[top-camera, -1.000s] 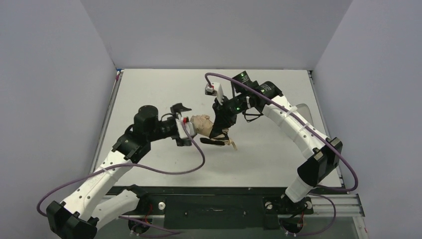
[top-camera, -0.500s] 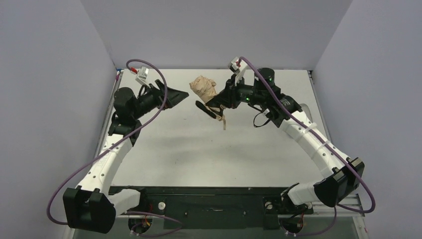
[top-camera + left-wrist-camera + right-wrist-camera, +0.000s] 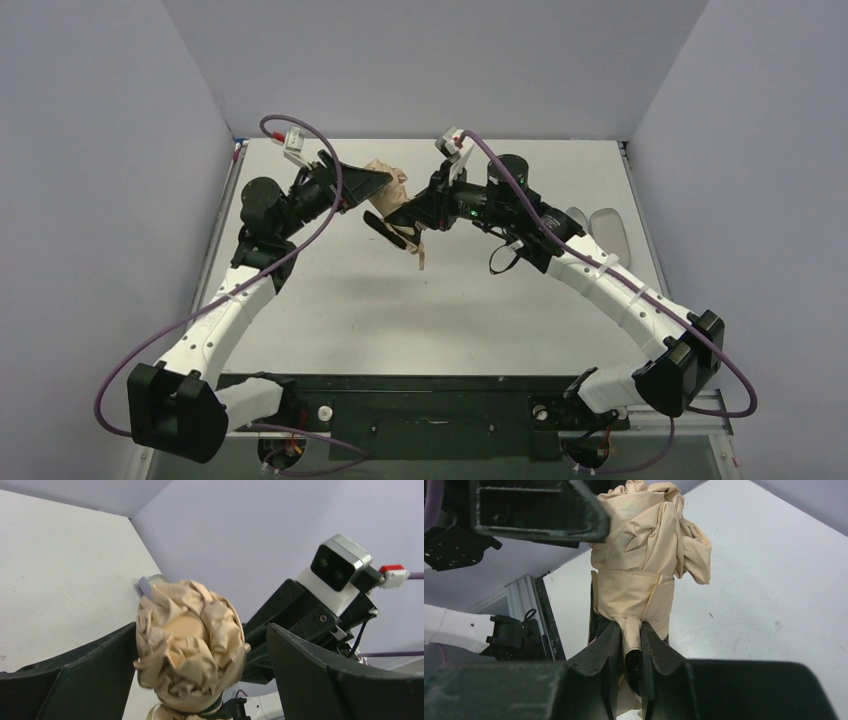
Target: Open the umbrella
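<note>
Top view: umbrella (image 3: 388, 186) folded, aloft over far-middle surface (image 3: 330, 300), between arms. Right end effector (image 3: 412, 212) clamped on its lower part. Left end effector (image 3: 365, 185) spread wide around canopy tip (contact unclear).
Left wrist: crumpled peach bundle between parted fingers (image 3: 85, 675).
Right wrist: fingers (image 3: 609, 640) pinch strapped canopy.

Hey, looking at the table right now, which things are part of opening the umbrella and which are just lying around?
Part of the job:
- umbrella, folded and strapped
- right gripper, shut on it
- left gripper, open, fingers either side of the canopy end

Just lying about:
- grey-lavender sleeve, flat on the table near its right edge
</note>
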Robot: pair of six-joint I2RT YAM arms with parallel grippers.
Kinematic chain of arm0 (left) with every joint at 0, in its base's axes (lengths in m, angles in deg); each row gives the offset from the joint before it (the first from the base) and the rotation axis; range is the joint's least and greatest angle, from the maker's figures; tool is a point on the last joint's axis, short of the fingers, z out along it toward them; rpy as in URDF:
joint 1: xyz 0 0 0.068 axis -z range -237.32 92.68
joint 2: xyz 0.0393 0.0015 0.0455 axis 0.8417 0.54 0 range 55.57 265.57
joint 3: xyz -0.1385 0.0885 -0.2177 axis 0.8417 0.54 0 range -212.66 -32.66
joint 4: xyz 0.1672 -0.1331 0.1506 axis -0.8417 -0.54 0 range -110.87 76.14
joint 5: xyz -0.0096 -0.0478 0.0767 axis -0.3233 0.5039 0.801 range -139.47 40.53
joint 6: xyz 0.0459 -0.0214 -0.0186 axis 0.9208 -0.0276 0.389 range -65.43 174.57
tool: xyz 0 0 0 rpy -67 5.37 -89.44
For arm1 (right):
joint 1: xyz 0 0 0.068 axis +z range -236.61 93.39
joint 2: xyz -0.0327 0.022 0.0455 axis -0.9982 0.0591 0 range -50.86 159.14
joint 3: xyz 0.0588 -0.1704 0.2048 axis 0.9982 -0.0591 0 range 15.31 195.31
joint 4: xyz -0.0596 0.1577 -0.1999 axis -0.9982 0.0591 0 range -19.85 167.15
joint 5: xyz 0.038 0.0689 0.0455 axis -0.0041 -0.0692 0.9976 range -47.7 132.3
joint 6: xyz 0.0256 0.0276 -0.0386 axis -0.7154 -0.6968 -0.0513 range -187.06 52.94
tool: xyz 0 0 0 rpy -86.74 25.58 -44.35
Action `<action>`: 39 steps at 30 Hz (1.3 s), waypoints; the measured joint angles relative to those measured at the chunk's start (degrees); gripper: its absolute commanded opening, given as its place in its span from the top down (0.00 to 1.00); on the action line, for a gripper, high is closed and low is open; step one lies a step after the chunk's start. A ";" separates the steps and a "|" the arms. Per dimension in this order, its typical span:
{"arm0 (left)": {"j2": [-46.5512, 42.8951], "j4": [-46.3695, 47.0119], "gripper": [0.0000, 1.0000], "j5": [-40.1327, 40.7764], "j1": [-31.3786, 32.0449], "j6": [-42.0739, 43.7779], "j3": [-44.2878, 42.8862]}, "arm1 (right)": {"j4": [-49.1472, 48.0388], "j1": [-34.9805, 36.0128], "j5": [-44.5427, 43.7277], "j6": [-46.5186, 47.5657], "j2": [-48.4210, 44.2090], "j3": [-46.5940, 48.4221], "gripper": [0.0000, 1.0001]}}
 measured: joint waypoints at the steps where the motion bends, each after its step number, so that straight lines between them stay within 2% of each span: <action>1: 0.35 0.55 0.31 0.42 -0.02 -0.35 0.02 | -0.44 0.50 -0.07 0.00 0.00 -0.42 1.00; 2: 0.70 0.90 0.40 0.72 -0.04 -0.55 0.02 | -0.79 0.94 -0.09 0.04 0.00 -0.74 0.98; 3: 1.11 1.18 0.55 1.09 -0.07 -0.87 0.02 | -0.87 1.51 -0.07 0.11 0.00 -0.94 0.87; 4: 1.55 1.42 0.63 1.38 -0.07 -1.05 0.02 | -0.90 1.95 -0.04 0.22 0.00 -1.03 0.81; 5: 1.90 1.55 0.77 1.46 -0.09 -1.18 0.02 | -0.87 2.36 -0.04 0.24 0.00 -1.09 0.67; 6: 2.08 1.77 0.84 1.33 -0.17 -1.22 0.02 | -0.85 2.47 -0.31 0.24 -0.02 -1.09 0.49; 7: 2.10 1.99 0.94 1.18 -0.20 -1.14 0.04 | -0.81 2.43 -0.42 0.07 -0.04 -1.11 0.41; 8: 2.10 2.32 0.97 1.14 -0.26 -0.87 0.04 | -0.79 2.29 -0.26 -0.39 -0.09 -1.11 0.27; 10: 2.10 2.43 1.00 1.09 -0.35 -0.31 0.04 | -0.68 1.46 0.04 -1.42 -0.42 -1.11 0.19; 17: 2.19 1.29 1.00 -0.66 -0.37 2.49 0.04 | 5.79 -2.16 -0.90 -1.77 0.85 3.76 0.15; 23: 6.99 -1.03 1.00 -6.21 0.24 5.44 -2.93 | 7.98 0.81 1.20 -1.55 7.76 10.86 0.13; 28: 8.09 -4.61 1.00 -6.93 0.31 8.09 -2.99 | 11.23 1.66 2.86 -2.14 13.14 14.53 0.18; 31: 8.09 -5.22 1.00 -7.21 0.35 9.31 -2.97 | 13.16 1.53 3.85 -2.27 13.77 14.60 0.13; 39: 7.41 -4.68 1.00 -7.06 0.68 11.10 -2.47 | 14.97 1.75 5.27 -2.80 12.74 10.12 0.13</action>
